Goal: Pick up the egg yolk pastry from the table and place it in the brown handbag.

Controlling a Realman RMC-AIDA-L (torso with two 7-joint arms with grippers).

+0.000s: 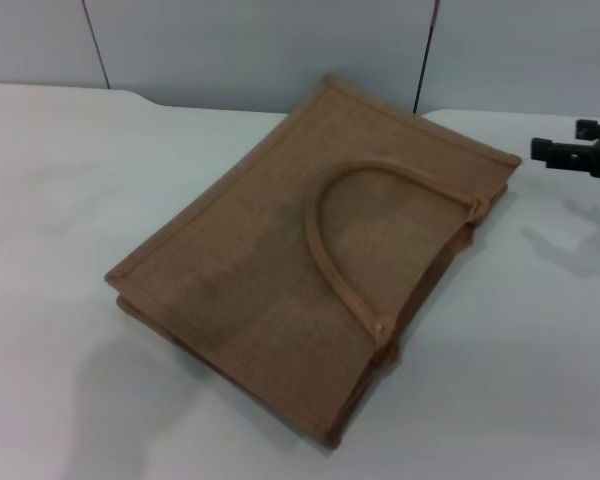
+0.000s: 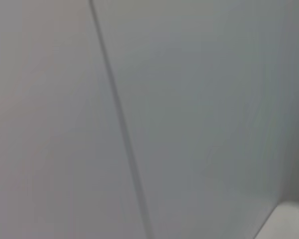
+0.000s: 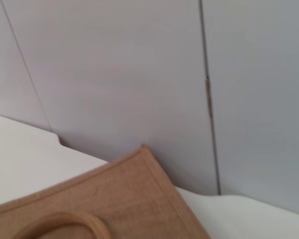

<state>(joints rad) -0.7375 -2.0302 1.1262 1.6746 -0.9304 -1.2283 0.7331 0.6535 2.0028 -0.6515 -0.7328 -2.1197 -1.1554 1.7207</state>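
Note:
The brown handbag (image 1: 310, 260) lies flat on the white table (image 1: 60, 200), one curved handle (image 1: 330, 235) resting on its upper face. Its far corner (image 3: 134, 194) and part of that handle also show in the right wrist view. My right gripper (image 1: 572, 142) hovers above the table at the right edge of the head view, just right of the bag's far right corner. Its dark fingers stand apart, so it is open with nothing between them. The egg yolk pastry is out of view. My left gripper appears in no frame.
A grey panelled wall (image 1: 260, 50) with dark seams runs close behind the table's far edge. The left wrist view shows only that wall (image 2: 189, 99) and a small corner of the table (image 2: 291, 224). Bare tabletop lies left and right of the bag.

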